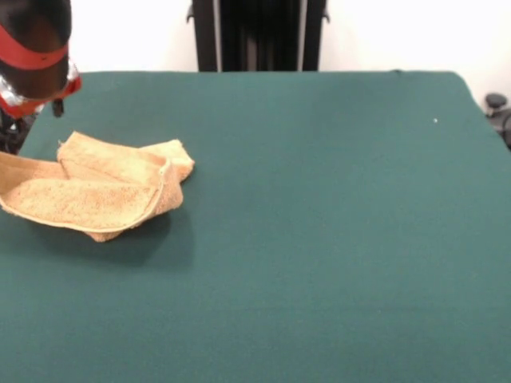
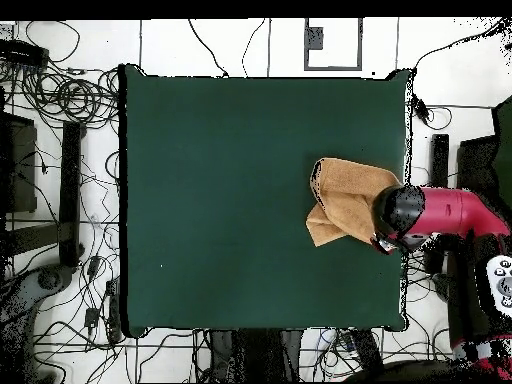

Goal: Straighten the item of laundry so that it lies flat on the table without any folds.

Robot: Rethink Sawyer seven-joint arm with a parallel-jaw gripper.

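The item of laundry (image 1: pixel 96 191), a golden tan towel, lies crumpled and folded over itself near the left edge of the green table (image 1: pixel 319 199). One flap is doubled over the front and another end trails off towards the table's side. In the overhead view the towel (image 2: pixel 345 195) sits by the right edge of the table (image 2: pixel 220 200). The red and black arm's end with the gripper (image 2: pixel 397 222) hangs over the towel's edge-side part and hides it. In the front view the gripper (image 1: pixel 36 80) is above and behind the towel at the top left, and its state is not visible.
The table's edge runs close beside the towel. Many cables (image 2: pixel 70 100) and black equipment lie on the floor around the table. A dark object (image 1: pixel 499 112) stands off the table's far right corner.
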